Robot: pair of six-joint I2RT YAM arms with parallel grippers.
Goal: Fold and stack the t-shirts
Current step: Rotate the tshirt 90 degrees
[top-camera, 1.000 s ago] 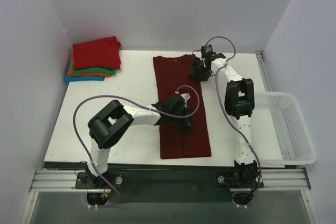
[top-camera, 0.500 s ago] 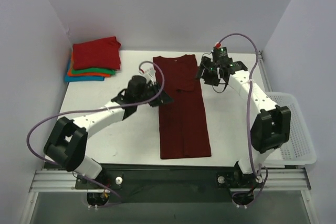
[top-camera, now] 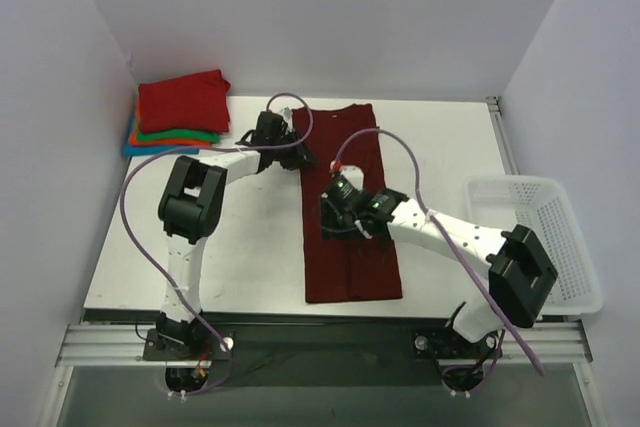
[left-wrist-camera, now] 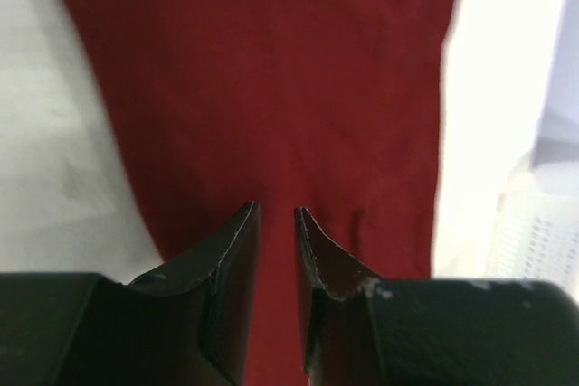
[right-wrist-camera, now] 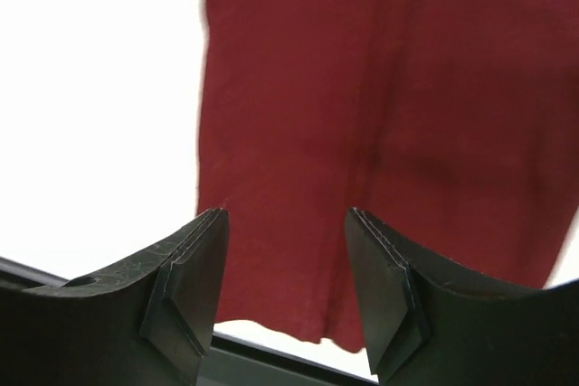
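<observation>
One maroon t-shirt [top-camera: 340, 272] lies as a long strip on the table [top-camera: 250, 267]. The right gripper [right-wrist-camera: 288, 214], jaws wide apart and empty, covers its middle. One mesh basket [top-camera: 560, 277] sits to its right. The left gripper [left-wrist-camera: 276, 214], jaws narrowly apart, is at its far left edge. Beyond, leftward, are four stacked folded shirts [top-camera: 180, 102], the lower three showing edges only.

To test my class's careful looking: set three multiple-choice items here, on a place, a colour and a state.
1. Where on the white table is the stack of folded cloth t-shirts? A far left corner B near edge C right edge
2. Its top shirt is: A blue B bright red C green
3. The right gripper over the long dark maroon t-shirt is: A open, empty B shut on cloth C unseen
1A, shown in the top view; 2B, red covers the rest; 3A, fingers apart, nothing between.
</observation>
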